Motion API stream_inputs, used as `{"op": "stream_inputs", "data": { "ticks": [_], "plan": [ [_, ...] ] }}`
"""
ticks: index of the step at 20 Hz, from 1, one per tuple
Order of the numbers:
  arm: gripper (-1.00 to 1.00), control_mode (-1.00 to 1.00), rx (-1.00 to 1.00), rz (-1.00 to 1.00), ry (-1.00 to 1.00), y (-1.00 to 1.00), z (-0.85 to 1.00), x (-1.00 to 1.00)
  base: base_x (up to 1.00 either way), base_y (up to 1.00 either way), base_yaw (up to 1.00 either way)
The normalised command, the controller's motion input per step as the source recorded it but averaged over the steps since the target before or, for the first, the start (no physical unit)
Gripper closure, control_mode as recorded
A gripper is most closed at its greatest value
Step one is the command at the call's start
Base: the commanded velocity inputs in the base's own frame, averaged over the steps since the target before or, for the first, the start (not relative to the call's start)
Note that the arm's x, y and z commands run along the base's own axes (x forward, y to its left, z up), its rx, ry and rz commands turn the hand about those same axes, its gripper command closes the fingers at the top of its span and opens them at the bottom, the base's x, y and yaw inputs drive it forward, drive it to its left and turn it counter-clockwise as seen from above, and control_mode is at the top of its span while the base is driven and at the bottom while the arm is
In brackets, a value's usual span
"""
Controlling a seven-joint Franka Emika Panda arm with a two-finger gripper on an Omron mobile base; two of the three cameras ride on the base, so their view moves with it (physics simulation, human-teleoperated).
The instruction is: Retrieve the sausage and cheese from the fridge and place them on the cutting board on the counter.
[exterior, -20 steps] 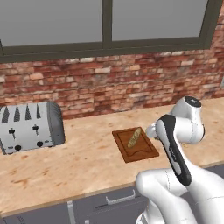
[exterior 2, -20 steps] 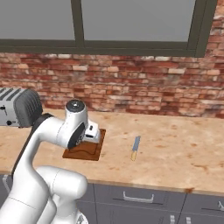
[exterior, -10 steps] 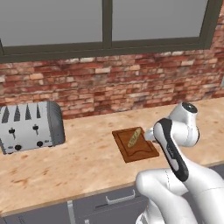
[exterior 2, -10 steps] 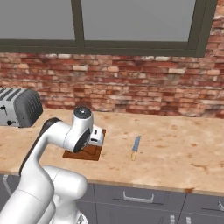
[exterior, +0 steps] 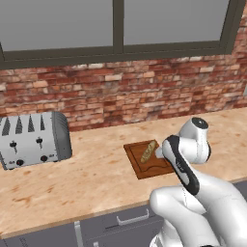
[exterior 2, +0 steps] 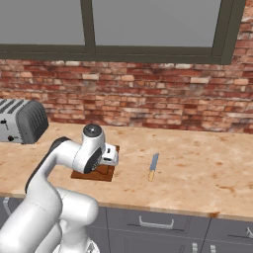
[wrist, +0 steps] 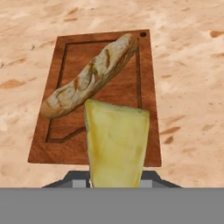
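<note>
End effector (wrist: 116,186) pinching cheese wedge (wrist: 116,144), poised above cutting board (wrist: 70,144) beside long sausage (wrist: 89,76) on surface (wrist: 188,65). Placing step; next needs lowering, then release.

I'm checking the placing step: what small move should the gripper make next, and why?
Probably lower a little, then release. The gripper is shut on the cheese, which hangs over the near part of the cutting board, beside the long sausage already lying there.
</note>
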Motion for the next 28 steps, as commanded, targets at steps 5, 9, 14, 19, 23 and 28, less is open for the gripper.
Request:
{"op": "stream_inputs", "data": {
  "ticks": [5, 9, 14, 19, 23, 28],
  "plan": [
    [1.00, -1.00, -0.04, 0.04, -0.03, 0.00, -0.25, 0.30, 0.00, 0.00, 0.00],
    [1.00, -1.00, -0.01, 0.01, -0.08, 0.00, -0.27, 0.32, 0.00, 0.00, 0.00],
    [1.00, -1.00, -0.01, 0.00, -0.01, 0.10, -0.33, 0.17, 0.00, 0.00, 0.00],
    [1.00, -1.00, -0.02, 0.00, 0.00, 0.13, -0.43, 0.05, 0.00, 0.00, 0.00],
    [1.00, -1.00, -0.01, 0.00, 0.00, 0.08, -0.38, 0.08, 0.00, 0.00, 0.00],
    [1.00, -1.00, 0.00, 0.00, 0.00, 0.00, -0.35, 0.01, 0.00, 0.00, 0.00]
  ]
}}
